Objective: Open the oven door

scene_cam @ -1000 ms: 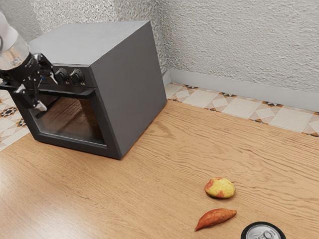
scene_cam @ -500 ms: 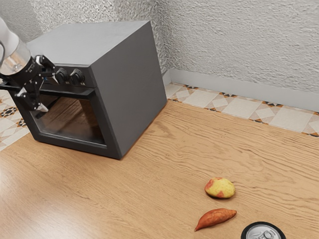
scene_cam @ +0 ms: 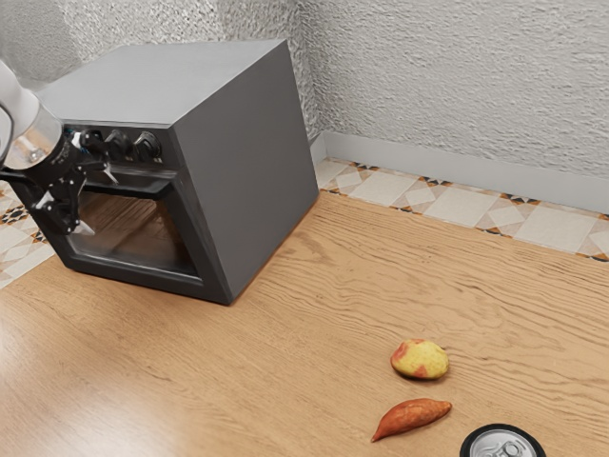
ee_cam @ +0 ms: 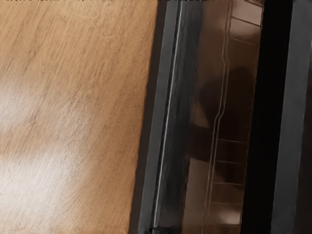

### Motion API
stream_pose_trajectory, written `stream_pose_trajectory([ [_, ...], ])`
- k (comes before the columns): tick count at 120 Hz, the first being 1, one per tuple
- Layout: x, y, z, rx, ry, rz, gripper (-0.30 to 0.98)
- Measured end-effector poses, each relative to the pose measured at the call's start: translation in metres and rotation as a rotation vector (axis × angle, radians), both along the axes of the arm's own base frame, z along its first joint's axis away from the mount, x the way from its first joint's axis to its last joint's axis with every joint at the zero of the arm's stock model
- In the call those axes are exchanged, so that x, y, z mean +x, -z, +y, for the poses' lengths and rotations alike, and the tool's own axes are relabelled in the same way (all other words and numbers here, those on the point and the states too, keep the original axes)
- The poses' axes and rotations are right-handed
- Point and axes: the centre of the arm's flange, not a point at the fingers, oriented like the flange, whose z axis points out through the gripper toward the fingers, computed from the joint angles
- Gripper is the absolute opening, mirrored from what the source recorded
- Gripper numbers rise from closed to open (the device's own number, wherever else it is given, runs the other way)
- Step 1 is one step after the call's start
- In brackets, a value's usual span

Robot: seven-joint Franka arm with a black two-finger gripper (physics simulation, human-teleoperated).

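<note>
My gripper point(scene_cam: 97, 202) is at the front of the dark grey oven point(scene_cam: 252, 171), with its two fingertips apart, one above and one below the level of the black handle point(scene_cam: 144, 187). Contact with the handle cannot be made out. The oven door point(scene_cam: 133, 271) leans slightly outward at its top, a narrow gap showing under the knobs. In the wrist view, the door's glass point(ee_cam: 234, 170) carries reflections, and its grey lower frame point(ee_cam: 156, 126) runs alongside the wooden tabletop.
On the wooden table point(scene_cam: 285, 362) lie a yellow-red fruit point(scene_cam: 420, 359), an orange sweet potato point(scene_cam: 411, 417) and a can point(scene_cam: 502, 444), far from the oven. A textured wall point(scene_cam: 457, 86) rises behind, beyond a strip of patterned tiles.
The door's top edge and handle have tipped outward and slightly down, opening a small gap. My gripper has moved down along with them, its fingers still apart.
</note>
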Motion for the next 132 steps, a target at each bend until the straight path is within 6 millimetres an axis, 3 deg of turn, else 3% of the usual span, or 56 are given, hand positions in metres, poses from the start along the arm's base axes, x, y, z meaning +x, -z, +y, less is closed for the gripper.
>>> stream_pose_trajectory([
  [13,-0.013,0.002,-0.023,0.003,0.032,-0.008,0.69],
  [36,-0.046,0.011,-0.034,-0.003,0.027,-0.015,0.69],
  [58,-0.095,-0.004,-0.04,0.016,-0.009,-0.068,0.69],
  [66,-0.116,-0.019,-0.041,0.033,-0.031,-0.099,0.69],
  [72,-0.096,-0.051,-0.069,0.066,0.018,-0.122,0.68],
  [80,-0.038,-0.099,-0.139,0.078,0.149,-0.143,0.68],
  [89,-0.001,-0.122,-0.227,0.015,0.275,-0.131,0.68],
  [95,0.014,-0.125,-0.26,-0.058,0.291,-0.088,0.68],
  [112,0.037,-0.06,-0.287,-0.192,0.189,0.142,0.69],
  [132,0.04,-0.036,-0.286,-0.247,0.035,0.235,0.69],
])
